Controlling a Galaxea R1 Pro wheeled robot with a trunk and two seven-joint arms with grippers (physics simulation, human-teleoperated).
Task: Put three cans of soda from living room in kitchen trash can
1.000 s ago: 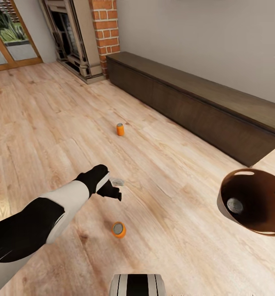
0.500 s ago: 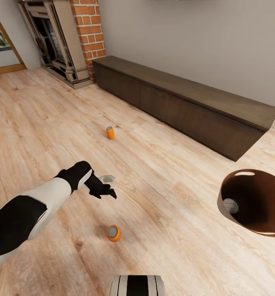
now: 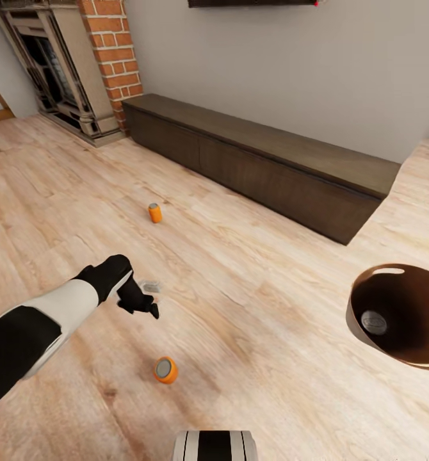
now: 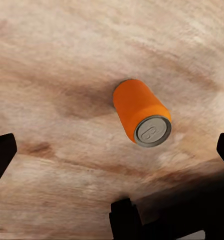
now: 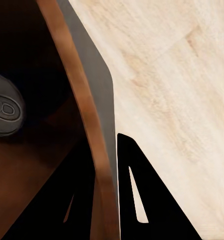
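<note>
Two orange cans sat on the wood floor (image 3: pixel 272 307), well apart from each other. Furthest left, the left gripper (image 3: pixel 139 299) hung over the floor on its black-and-white arm, jaws spread wide with nothing between them. The near orange can (image 3: pixel 166 370) stood upright just on the robot's side of that gripper; from the left wrist it was right under the camera (image 4: pixel 141 112), silvery top facing up, between the two dark fingertips (image 4: pixel 1 155) but not touched by them. The far orange can (image 3: pixel 155 212) stood upright out toward the long dark cabinet (image 3: pixel 259 160), about halfway between the gripper and the cabinet's left end. Brick fireplace (image 3: pixel 105 57) was at the left end of that cabinet.

Over on the right, the trash can (image 3: pixel 368 291) was held up off the floor, open mouth tipped toward the head camera, brown inside. A third can (image 3: pixel 374 322) lay in its bottom, silvery top showing. From the right wrist, the right gripper (image 5: pixel 104 195) had its jaws pinching the bin's wall (image 5: pixel 84 115), one finger inside and one outside.
</note>
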